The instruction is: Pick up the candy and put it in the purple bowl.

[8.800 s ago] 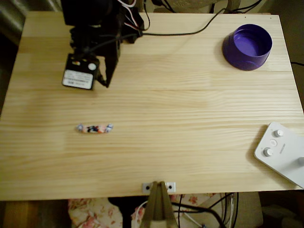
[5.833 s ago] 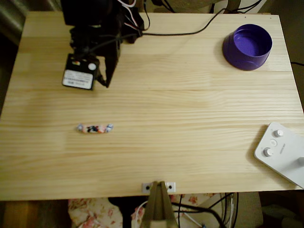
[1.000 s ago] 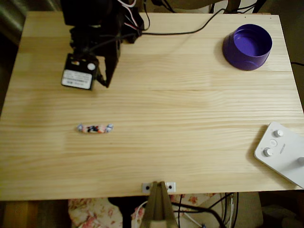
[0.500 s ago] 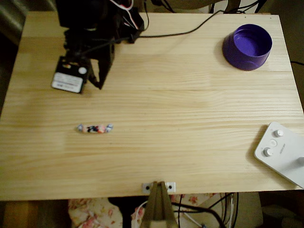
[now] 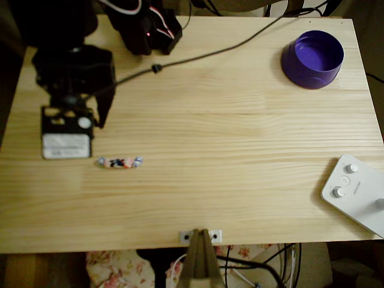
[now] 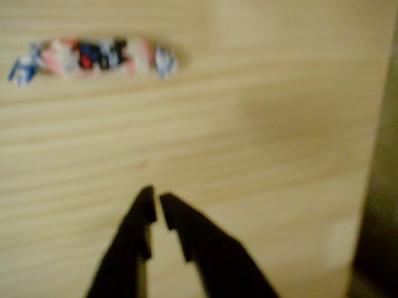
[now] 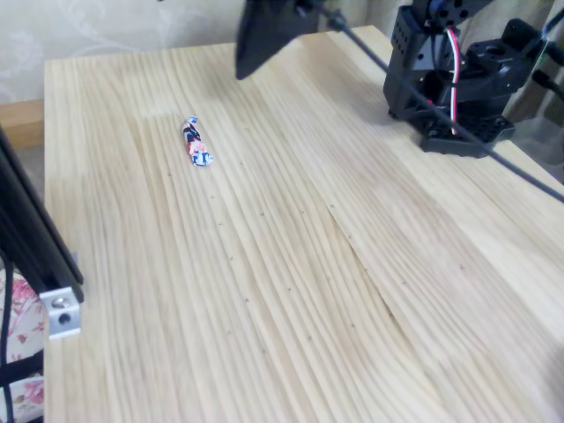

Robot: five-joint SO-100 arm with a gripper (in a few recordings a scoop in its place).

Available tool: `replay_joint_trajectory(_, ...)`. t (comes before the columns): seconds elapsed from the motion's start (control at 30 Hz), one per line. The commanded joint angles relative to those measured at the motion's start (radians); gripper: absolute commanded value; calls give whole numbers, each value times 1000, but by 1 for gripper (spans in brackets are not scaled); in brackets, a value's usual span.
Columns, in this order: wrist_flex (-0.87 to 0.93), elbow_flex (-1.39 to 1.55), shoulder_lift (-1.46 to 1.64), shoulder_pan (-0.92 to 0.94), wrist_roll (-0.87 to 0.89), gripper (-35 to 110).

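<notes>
Lying flat on the bare wood, the candy (image 5: 120, 162) sits near the left side of the table (image 5: 240, 150) in the overhead view, its long axis running left to right; the wrist view shows it ahead of the fingertips and a little to their left, well short of contact. It looks like a very light thing, probably hard in the middle under a thin wrapper that may crinkle and slide on the smooth boards. The twisted pale ends are soft and would likely slip or fold, so the thick coloured middle is the better place to take hold, with the fingers closing across its short width.

The gripper (image 6: 154, 199) is nearly closed, only a thin slit showing between the dark fingertips, and it holds nothing; it would probably need to widen before it goes down over the sweet. In the overhead view the arm (image 5: 69, 78) reaches out from its base at the far edge toward the left side, with the wrist just beside the candy's left end. The bowl (image 5: 313, 59) stands empty at the far right corner, well apart from both.
</notes>
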Motion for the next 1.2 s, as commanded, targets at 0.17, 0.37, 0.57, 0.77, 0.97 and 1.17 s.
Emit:
replay_joint_trajectory(0.17,-89,-241,-189,81,-383,0)
replay_joint_trajectory(0.37,-232,-255,-287,57,-572,0)
replay_joint_trajectory(0.57,-216,-324,-388,-9,-746,1)
replay_joint_trajectory(0.77,48,-508,-471,-95,-841,2)
replay_joint_trajectory(0.97,276,-618,-548,-127,-1008,3)
replay_joint_trajectory(1.17,291,-637,-604,-104,-1118,5)
